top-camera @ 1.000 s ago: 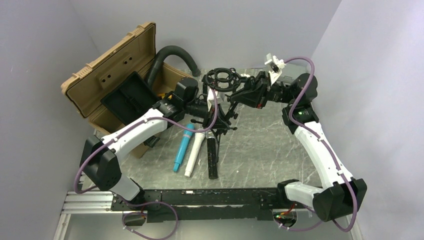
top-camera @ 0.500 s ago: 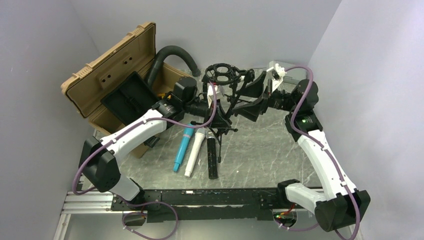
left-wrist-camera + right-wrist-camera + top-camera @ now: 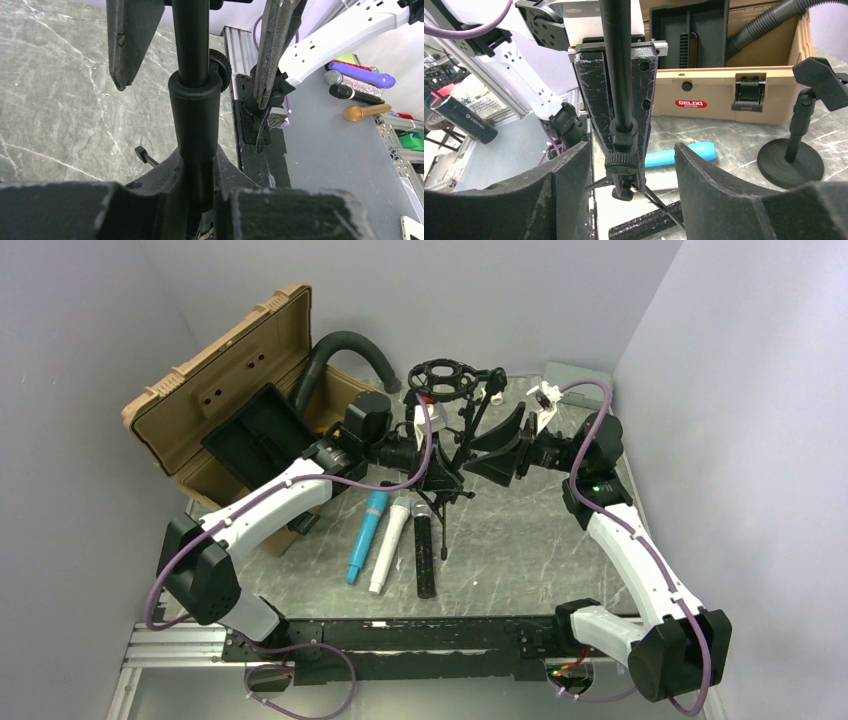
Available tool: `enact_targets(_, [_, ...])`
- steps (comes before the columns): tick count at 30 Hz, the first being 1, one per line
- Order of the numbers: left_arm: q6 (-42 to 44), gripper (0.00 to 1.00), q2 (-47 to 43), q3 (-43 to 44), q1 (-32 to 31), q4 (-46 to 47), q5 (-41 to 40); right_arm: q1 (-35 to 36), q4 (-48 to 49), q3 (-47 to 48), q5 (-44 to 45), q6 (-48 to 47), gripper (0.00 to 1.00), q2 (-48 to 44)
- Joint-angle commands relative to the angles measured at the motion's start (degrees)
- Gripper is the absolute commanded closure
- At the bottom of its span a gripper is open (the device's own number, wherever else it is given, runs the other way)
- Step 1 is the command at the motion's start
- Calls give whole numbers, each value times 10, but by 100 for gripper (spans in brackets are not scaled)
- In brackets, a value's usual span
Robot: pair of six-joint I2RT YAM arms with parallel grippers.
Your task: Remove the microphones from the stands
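Stand: the black tripod microphone stand (image 3: 616, 60) sits toward the far side of the grey marbled desk (image 3: 540, 540). Its pole is roughly upright and it carries a ring-shaped mount at the top.
Microphone location: no microphone shows in the ring mount. A slim teal microphone (image 3: 366, 535), a white microphone (image 3: 389, 543) and a black microphone (image 3: 425, 552) lie side by side on the desk, just in front of the tripod legs. Which of them the task means cannot be told.
Left hand: the left hand (image 3: 425, 455) is narrow and clamped on the stand's pole, low down near the collar.
Right hand: the right hand (image 3: 482, 455) is wide, with its jaws on either side of the pole, touching nothing.
Handling: a microphone of this kind is probably rigid and moderately light. Its barrel is likely smooth and rather slippery, and the mesh head would dent easily.
Where to grip: mid-barrel, with the jaws across the long axis and clear of the head. The stand looks tippy, so it needs bracing.
Axis and heading: the three microphones lie nearly parallel, with their long axes running from the near edge toward the stand. Their heads appear to point at the stand.
Other stand: a small black round-based stand (image 3: 791, 155) farther back has an empty clip.
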Motion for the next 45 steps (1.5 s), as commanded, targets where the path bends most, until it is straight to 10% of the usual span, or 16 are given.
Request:
enact_targets(1, [-10, 100, -29, 10, 3, 48, 3, -2, 28, 0, -13, -5, 39, -8])
enact_targets(6, [-12, 100, -30, 10, 5, 48, 7, -2, 12, 4, -11, -23, 53, -10])
enact_targets(12, [-31, 100, -31, 5, 9, 62, 14, -1, -11, 7, -1, -56, 100, -13])
enact_targets(26, [-228, 100, -29, -25, 34, 189, 112, 103, -388, 104, 235, -593, 100, -25])
enact_targets(29, [-221, 100, -21, 6, 35, 151, 113, 129, -432, 134, 296, -651, 84, -15])
enact_targets(36, [-137, 100, 13, 115, 41, 31, 101, 156, -519, 215, 343, -664, 45, 18])
enact_targets(45, [-38, 100, 7, 167, 74, -56, 47, 140, -600, 335, 303, -579, 41, 56])
